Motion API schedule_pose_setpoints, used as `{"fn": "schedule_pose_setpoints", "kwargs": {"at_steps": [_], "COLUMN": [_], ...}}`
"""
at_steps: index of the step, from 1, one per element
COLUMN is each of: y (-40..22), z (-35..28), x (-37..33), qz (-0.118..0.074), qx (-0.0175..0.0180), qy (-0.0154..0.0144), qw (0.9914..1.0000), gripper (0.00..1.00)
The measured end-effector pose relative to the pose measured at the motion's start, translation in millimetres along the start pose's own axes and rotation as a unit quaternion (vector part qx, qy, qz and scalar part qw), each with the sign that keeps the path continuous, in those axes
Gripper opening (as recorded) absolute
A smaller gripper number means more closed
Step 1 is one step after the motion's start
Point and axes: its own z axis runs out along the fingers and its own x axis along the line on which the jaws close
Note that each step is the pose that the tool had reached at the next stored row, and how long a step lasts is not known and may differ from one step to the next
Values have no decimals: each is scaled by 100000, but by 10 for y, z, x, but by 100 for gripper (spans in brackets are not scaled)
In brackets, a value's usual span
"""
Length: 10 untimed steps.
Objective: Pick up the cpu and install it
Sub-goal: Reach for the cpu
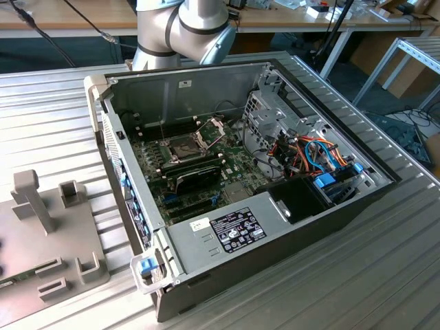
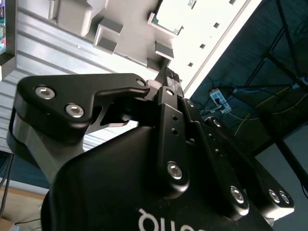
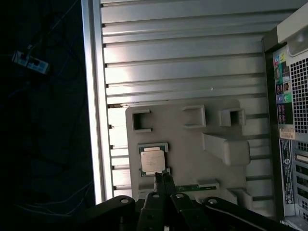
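The cpu point(image 3: 153, 160), a small square chip with a dull silver top and a green rim, lies flat in a recess of the grey holder plate point(image 3: 192, 139) in the first wrist view. My gripper point(image 3: 162, 177) hangs above the plate beside the chip, with its black fingertips pressed together and nothing between them. In the second wrist view the gripper point(image 2: 166, 78) shows the same closed tips over the holder plate point(image 2: 120, 29). In the exterior view the dark cpu socket point(image 1: 183, 146) sits on the motherboard, and its shiny retention frame point(image 1: 212, 128) is swung up.
The open computer case point(image 1: 227, 237) lies on the ribbed metal table point(image 1: 330, 289). The grey holder plate point(image 1: 48, 240) with upright blocks sits at the exterior view's left. The arm's base point(image 1: 182, 31) stands behind the case. Cables and drive bays point(image 1: 309, 155) fill the case's right side.
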Motion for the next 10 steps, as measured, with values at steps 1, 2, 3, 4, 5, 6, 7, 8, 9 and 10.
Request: {"fn": "schedule_pose_setpoints", "kwargs": {"at_steps": [1, 2, 3, 4, 5, 6, 7, 8, 9, 10], "y": [-17, -44, -62, -88, -106, -126, -142, -149, -148, -148], "z": [1, 2, 2, 4, 4, 4, 5, 6, 6, 6], "x": [-1, -2, -3, -4, -4, -5, -6, -6, -6, -6], "qz": [0, -1, 1, 1, 3, 3, 2, -1, 3, 7], "qx": [-3, -3, 2, -5, -1, 0, 2, 1, 3, 2], "qy": [-1, 5, 13, 13, 22, 24, 28, 31, 34, 34], "qw": [100000, 100000, 100000, 100000, 100000, 100000, 100000, 100000, 100000, 100000], "gripper": [11, 11, 11, 11, 11, 11, 11, 11, 11, 11]}}
